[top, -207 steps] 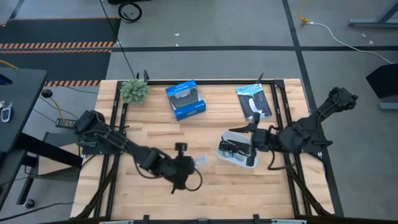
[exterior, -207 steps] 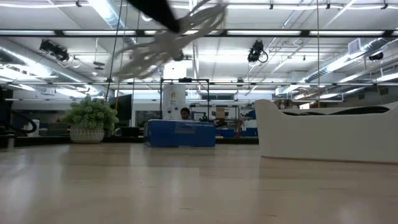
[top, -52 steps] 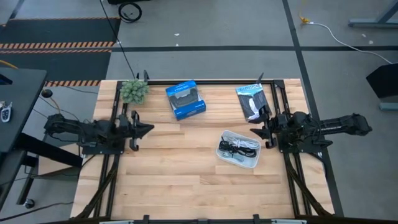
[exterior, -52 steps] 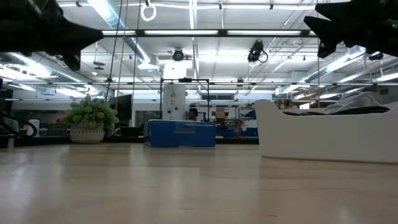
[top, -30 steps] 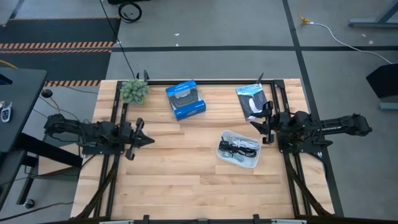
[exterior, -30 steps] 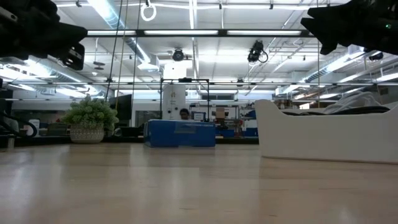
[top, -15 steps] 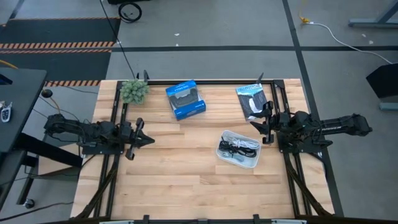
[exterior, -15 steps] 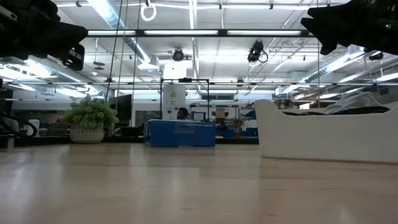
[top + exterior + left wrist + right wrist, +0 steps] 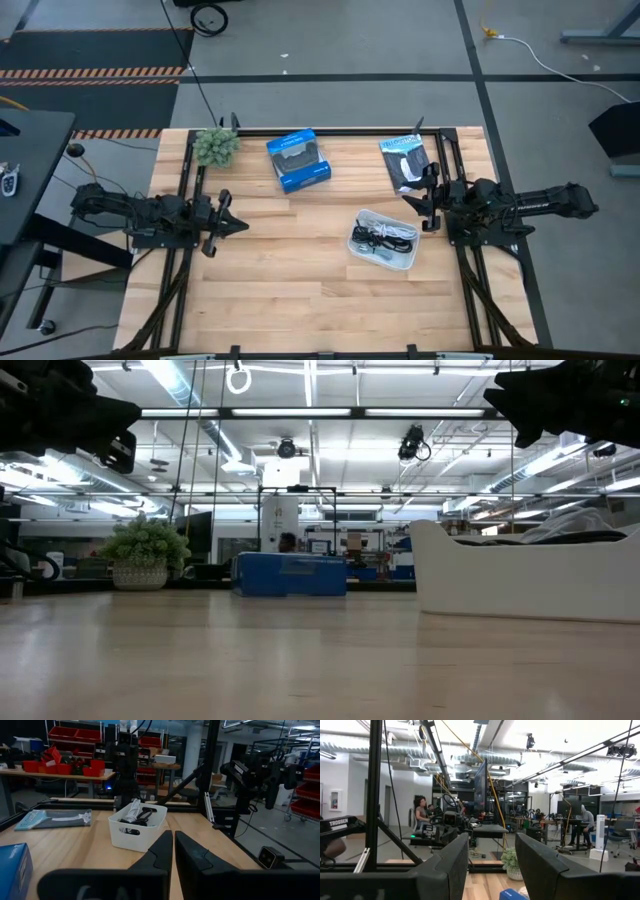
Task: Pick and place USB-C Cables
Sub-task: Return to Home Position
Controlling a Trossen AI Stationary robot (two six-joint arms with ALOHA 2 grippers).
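Observation:
The USB-C cables (image 9: 380, 238) lie bundled inside the white tray (image 9: 366, 254) right of the table's middle. In the left wrist view a pale coil (image 9: 133, 810) and black coils (image 9: 145, 815) stick up above the tray's rim (image 9: 121, 830); I cannot tell the cables apart further. My left gripper (image 9: 228, 222) hovers shut at the table's left edge and points toward the tray. My right gripper (image 9: 424, 201) hovers open at the right edge, just beyond the tray's far right corner. It holds nothing.
A blue box (image 9: 298, 160), a small potted plant (image 9: 215, 146) and a flat black package (image 9: 408, 163) stand along the far edge. Black frame bars run down both sides of the table. Bare wood (image 9: 290, 270) spans the middle and near part. People sit in the room beyond.
Between about 1.7 and 1 second ago, both grippers shifted slightly at the table's side edges, and the left one turned about its wrist. Since then both arms and the tray have kept still.

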